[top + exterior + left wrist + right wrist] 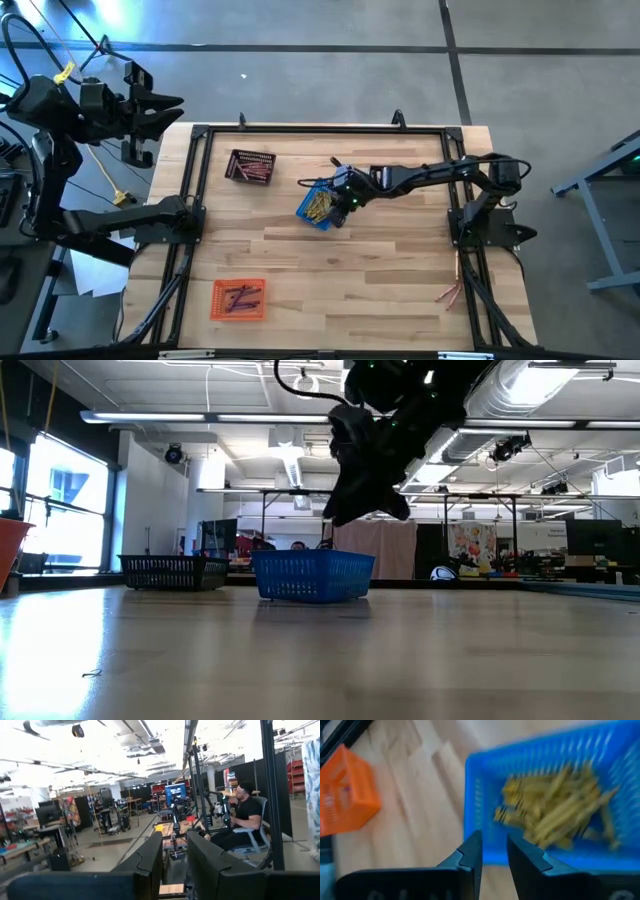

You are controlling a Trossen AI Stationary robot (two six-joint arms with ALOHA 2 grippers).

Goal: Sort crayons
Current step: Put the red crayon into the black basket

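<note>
Crayons: thin, light, stiff sticks, waxy so likely slippery, and I'd guess they snap if squeezed hard. Best grip is mid-length, across the stick, one at a time.

Near to far on the table, seen from above:
- Two loose crayons (450, 293) lie at about 4 o'clock, close to the right rail and the right arm's base. Probably the next picks; reaching them means working in close to that arm's own base and the frame.
- Orange mesh basket (238, 299) at 7 o'clock holds dark, purple-looking sticks.
- Blue mesh basket (318, 205) at centre holds the yellow crayons (559, 812), a loose heap. Right gripper (494, 851) hangs just above its edge, jaws a narrow gap apart, nothing between them.
- Black mesh basket (250, 166) at 11 o'clock holds red-pink sticks.

Left gripper (174, 854) is parked off the table's far-left corner, aimed into the room, fingers slightly parted and empty. A seated person is beyond it, well clear of the work.

Basket walls are the main obstruction: low, but they block a side approach.
</note>
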